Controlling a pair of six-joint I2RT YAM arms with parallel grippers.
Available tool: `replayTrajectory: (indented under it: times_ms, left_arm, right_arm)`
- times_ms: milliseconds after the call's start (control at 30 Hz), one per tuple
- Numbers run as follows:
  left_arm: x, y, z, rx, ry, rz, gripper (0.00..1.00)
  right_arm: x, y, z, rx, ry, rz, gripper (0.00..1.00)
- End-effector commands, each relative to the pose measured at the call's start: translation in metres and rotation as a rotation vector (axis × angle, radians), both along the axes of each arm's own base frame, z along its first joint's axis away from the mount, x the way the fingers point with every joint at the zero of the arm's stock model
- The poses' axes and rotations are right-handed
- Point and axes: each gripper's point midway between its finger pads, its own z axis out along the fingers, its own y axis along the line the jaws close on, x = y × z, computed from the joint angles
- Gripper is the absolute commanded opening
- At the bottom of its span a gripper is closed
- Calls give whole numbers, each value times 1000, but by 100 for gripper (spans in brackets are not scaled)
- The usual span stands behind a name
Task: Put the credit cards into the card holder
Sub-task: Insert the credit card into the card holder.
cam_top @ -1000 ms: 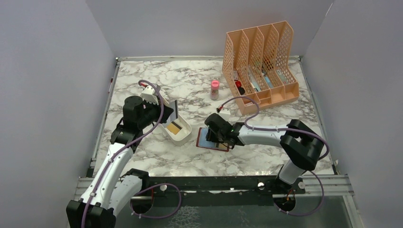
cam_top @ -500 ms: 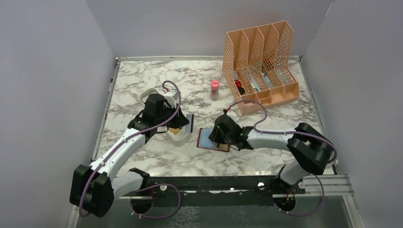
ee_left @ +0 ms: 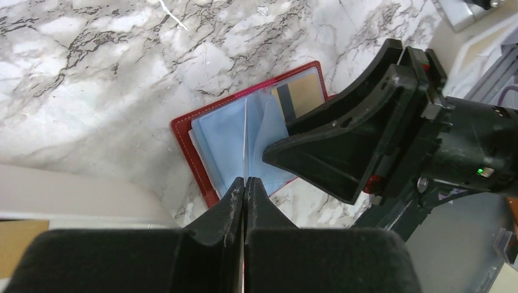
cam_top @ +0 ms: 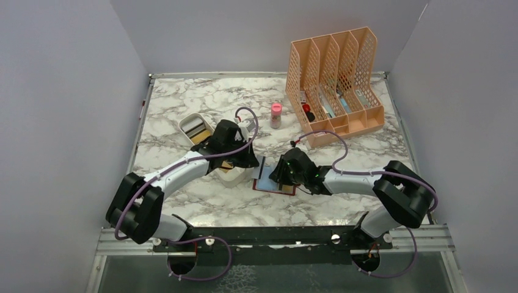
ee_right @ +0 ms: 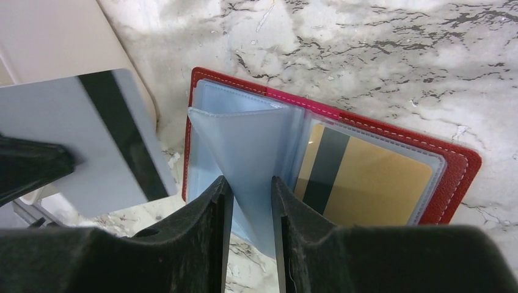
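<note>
spanning the whole scene, the marble table [cam_top: 183, 204] carries a peach file organiser [cam_top: 335, 79] at its far right; nearer the middle a white tray [cam_top: 234, 177] sits just left of the red card holder [cam_top: 273, 187], which lies open and flat on the marble with its blue sleeves fanned up; the left gripper [ee_left: 245, 183] is clamped tight, its fingers [ee_left: 229, 204] pressed together on a grey card [ee_right: 104, 140] with a black stripe; the card is held on edge above the holder's left side, close to a raised sleeve but not inside one; the right gripper [ee_right: 251, 186] sits low over the holder with its fingers [ee_right: 217, 201] only narrowly parted, one upright blue sleeve leaf standing in the gap; whether the pads actually press that leaf i cannot tell from the wrist view; a gold card [ee_right: 366, 183] already lies in the right-hand pocket; a small pink bottle [cam_top: 276, 115] stands well behind, near the organiser.
</note>
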Motion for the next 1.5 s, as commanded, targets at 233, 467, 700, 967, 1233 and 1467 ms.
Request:
replayTrajectory:
  times_ms: [233,467,700,967,1233,1467]
  left_arm:
    - [21,-12,-19,68,-19,8,0]
    - [13,-22,-16,34,-1,-35,0]
    - [0,-37,-4,-34,7,-94,0]
    - [-11,-55,11,-103,13,-140,0]
    - [-25,-76,20,-198,36,-186,0]
    - [-18,-69,10,-129,31,-129,0]
  right_arm:
    - [-1,6,10,46,-21,52,34]
    - [-1,5,9,40,-19,56,34]
    - [-3,0,12,30,-23,56,40]
    - [-7,-19,35,-21,-47,39,49]
    - [-18,-43,60,-33,-87,23,47]
    - [-23,-43,60,-15,-87,35,32]
